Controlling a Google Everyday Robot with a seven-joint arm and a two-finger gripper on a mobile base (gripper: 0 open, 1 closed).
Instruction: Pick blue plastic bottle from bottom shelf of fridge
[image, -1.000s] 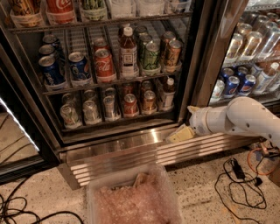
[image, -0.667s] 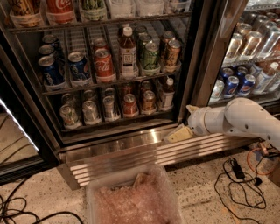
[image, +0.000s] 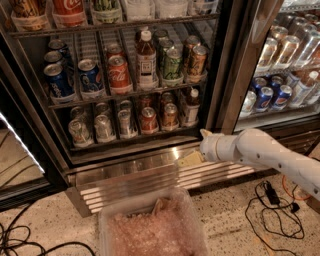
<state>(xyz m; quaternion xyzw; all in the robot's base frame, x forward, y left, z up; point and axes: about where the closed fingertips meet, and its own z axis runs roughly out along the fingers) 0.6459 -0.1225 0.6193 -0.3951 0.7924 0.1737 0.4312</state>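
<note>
The fridge (image: 227, 75) stands open with its black frame and wire racks. On the bottom shelf (image: 135, 141), at the right end, stands the blue plastic bottle (image: 191, 106) with a white cap and pale label, beside several soda cans (image: 148, 120). My gripper (image: 189, 159) is at the end of the white arm (image: 260, 152), low in front of the ribbed steel base grille (image: 150, 180), below and just in front of the bottle and apart from it. It holds nothing that I can see.
A taller white-capped bottle (image: 146, 60) and cans stand on the rack above. A second fridge section with bottles and cans (image: 280, 75) is at the right. A clear bin (image: 152, 227) sits on the floor in front. Cables (image: 272, 205) lie on the floor at right and left.
The arm and gripper have moved lower and to the left; nothing else has moved.
</note>
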